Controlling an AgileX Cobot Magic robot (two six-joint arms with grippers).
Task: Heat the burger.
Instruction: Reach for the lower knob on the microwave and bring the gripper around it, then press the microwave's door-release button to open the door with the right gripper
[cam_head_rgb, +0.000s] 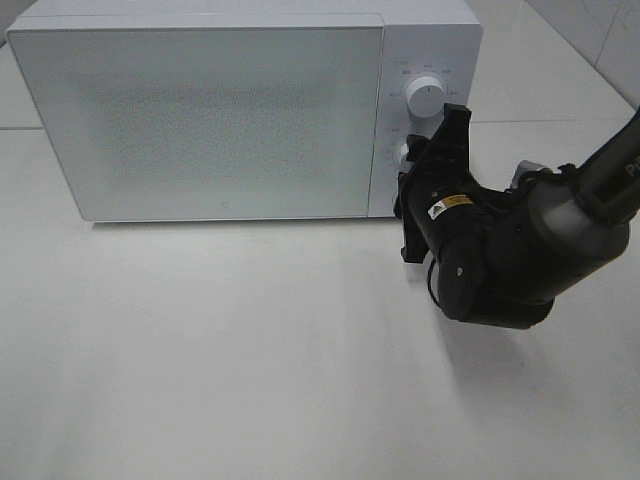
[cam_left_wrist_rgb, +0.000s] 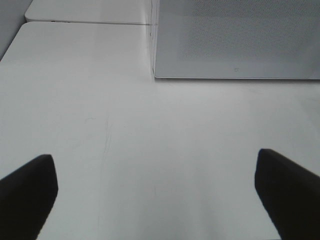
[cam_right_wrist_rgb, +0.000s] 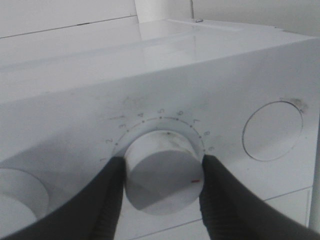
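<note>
We see a white microwave (cam_head_rgb: 220, 110) standing on the worktop (cam_head_rgb: 250, 350) with its door (cam_head_rgb: 200, 120) closed. On the control panel to the right of the door there are two dials, one above the other. The right hand (cam_right_wrist_rgb: 162, 164) is pressed up to that panel, half closed, with a dark finger (cam_right_wrist_rgb: 107, 195) on each side of the lower dial (cam_right_wrist_rgb: 165, 187), touching it. That dial has a ring of numbers around it and a small red mark on its face. The upper dial (cam_head_rgb: 424, 96) stands free just above. The left hand (cam_left_wrist_rgb: 159, 195) hangs over bare worktop in front of the microwave's left corner, its fingers spread wide and holding nothing. We cannot tell where the burger is, as no view shows it.
</note>
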